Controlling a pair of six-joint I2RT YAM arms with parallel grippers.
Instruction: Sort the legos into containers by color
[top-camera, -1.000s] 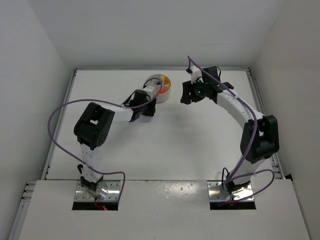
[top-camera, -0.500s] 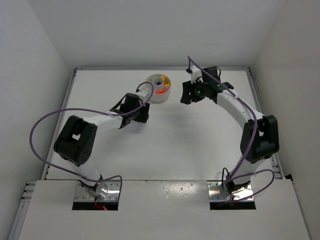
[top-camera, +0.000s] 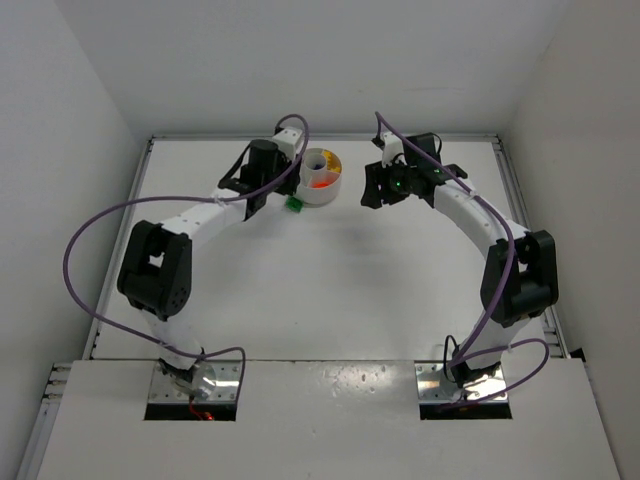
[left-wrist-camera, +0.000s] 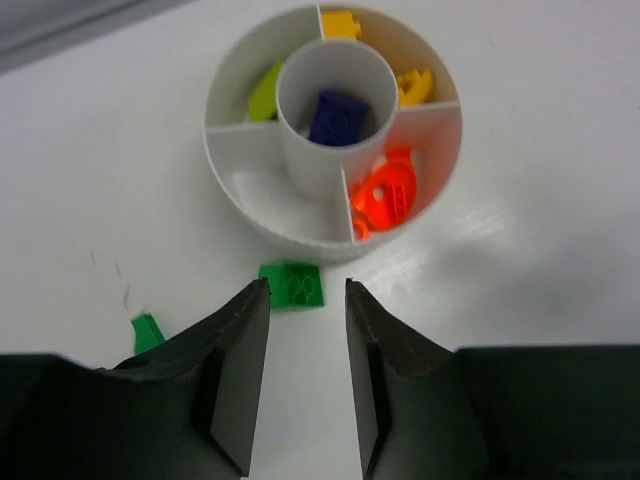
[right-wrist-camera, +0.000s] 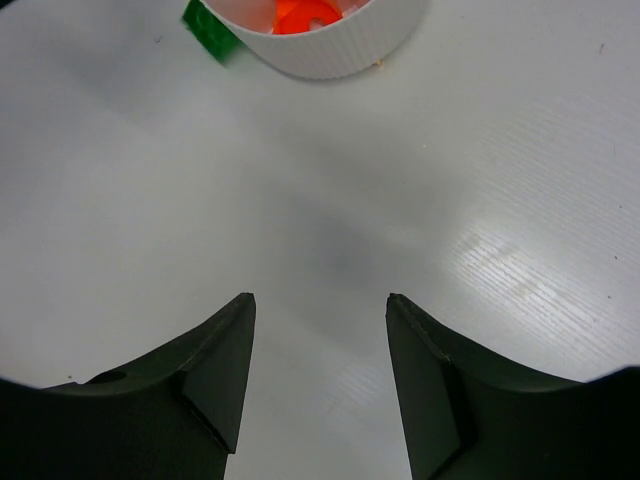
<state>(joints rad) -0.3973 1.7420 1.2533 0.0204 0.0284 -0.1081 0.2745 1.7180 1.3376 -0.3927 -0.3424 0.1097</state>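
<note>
The left pincer (left-wrist-camera: 306, 290) is hovering part-open and empty over the counter (left-wrist-camera: 560, 280), a green lego (left-wrist-camera: 292, 285) lying just ahead, right beside the outer wall of the dish (left-wrist-camera: 207, 140). Pick-up step, I judge: next calls for lowering, straddling, closing.

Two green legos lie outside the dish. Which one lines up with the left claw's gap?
The green lego close beside the dish wall, straight ahead of the left claw; the other green lego lies off to one side, beside a finger.
</note>
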